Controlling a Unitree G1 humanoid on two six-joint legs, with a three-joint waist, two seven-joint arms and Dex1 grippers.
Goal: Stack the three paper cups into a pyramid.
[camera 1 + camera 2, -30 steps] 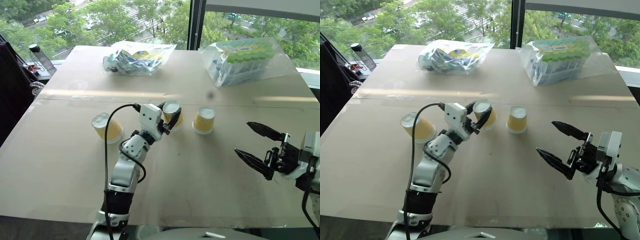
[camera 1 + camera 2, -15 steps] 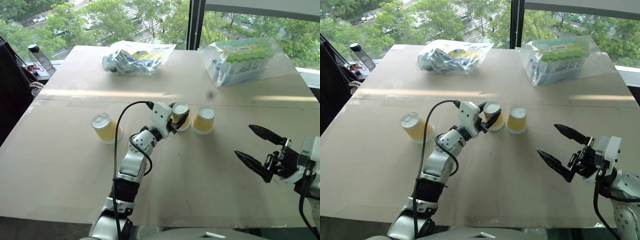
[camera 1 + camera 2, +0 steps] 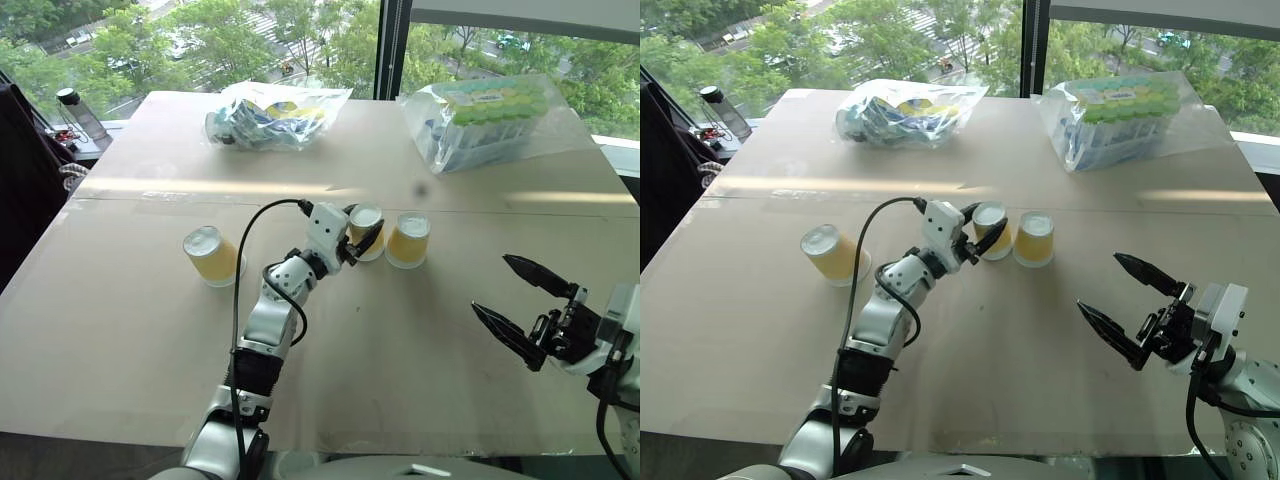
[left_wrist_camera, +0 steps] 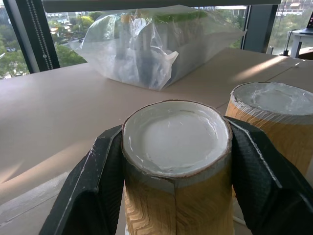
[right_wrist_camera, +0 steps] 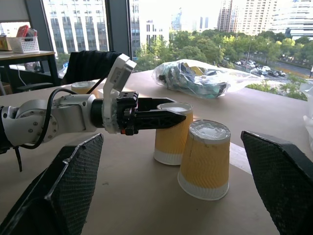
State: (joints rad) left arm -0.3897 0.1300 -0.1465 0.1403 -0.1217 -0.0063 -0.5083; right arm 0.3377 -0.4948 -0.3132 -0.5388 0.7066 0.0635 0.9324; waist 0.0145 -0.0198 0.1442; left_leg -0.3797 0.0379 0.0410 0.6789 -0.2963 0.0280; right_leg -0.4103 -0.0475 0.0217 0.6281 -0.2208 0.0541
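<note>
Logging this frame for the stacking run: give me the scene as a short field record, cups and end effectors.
held cup: upside down, gripped by the left end effector, close beside the middle-right cup
held cup point: held cup
middle-right cup: upside down on the table, free
far-left cup: upside down, apart from the other two
right end effector: open, empty, above the table's right side
pyramid: not yet built, no cup on top
background: two clear bags at the far edge
</note>
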